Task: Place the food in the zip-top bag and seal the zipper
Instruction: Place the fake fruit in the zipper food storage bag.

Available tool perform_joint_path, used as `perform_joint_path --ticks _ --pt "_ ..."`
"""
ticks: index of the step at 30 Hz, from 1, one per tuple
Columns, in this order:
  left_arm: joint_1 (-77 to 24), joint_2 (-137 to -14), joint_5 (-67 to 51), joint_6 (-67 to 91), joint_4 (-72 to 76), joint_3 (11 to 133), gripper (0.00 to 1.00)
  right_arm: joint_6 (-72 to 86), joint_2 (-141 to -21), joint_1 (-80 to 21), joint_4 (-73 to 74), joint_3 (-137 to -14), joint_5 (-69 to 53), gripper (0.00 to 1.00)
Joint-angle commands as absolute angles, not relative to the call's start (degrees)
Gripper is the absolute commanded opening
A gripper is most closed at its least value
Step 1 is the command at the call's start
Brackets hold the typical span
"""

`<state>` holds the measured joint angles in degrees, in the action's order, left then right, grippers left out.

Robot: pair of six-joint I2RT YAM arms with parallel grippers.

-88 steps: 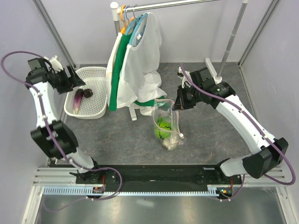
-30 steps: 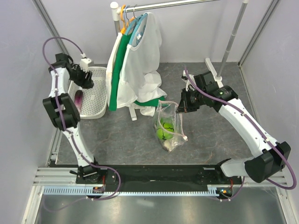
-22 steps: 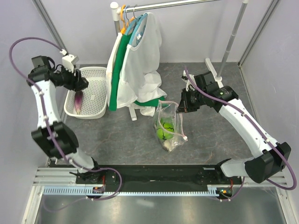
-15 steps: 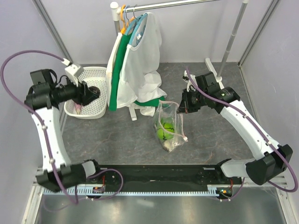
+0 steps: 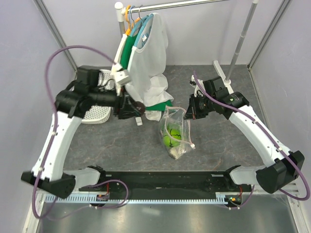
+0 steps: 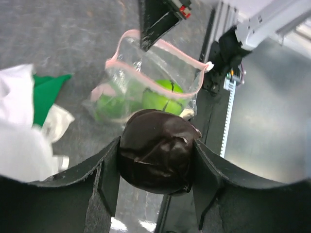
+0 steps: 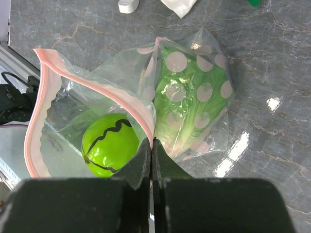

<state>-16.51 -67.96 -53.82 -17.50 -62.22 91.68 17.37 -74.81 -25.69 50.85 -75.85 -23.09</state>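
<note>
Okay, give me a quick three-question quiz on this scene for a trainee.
1. True or false: the left gripper is empty.
2. What is the right gripper pinching? A: the zipper of the zip-top bag; B: the bag's bottom corner; C: nothing.
3. Fill in: the bag's mouth is ____ (open or sealed).
Key: 1 false, it grips a dark round food; 2 A; 3 open.

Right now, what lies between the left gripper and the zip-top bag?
Top view: the hanging garments' white hem lies between the left gripper and the zip-top bag.
</note>
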Motion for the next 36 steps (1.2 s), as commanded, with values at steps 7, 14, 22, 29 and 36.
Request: perform_joint_path --ticks 7,14,22,29,36 --pt "-45.1 -84.1 -33.8 -17.7 -52.6 105.2 0.48 17.1 -74.0 -25.5 50.2 -78.1 -24.5 0.00" --pt "-51.3 -89.6 -27.7 -16.4 -49.9 101.8 0.53 18.4 -73.9 -25.6 51.1 -80.9 -31.1 0.00" --pt "-51.0 -89.2 -13.7 -14.9 -48.8 99.4 0.93 17.9 -72.5 -25.6 54.1 -81.8 -34.3 0.00" --pt "-42.6 -80.5 -28.1 -15.6 -51.2 103.4 1.00 17.6 -72.2 -25.5 54.2 -81.7 -31.8 0.00" --pt "-19.0 -65.0 -38.7 -5.5 -45.1 101.0 0.99 17.0 -72.4 -25.4 54.2 -80.8 -29.2 0.00"
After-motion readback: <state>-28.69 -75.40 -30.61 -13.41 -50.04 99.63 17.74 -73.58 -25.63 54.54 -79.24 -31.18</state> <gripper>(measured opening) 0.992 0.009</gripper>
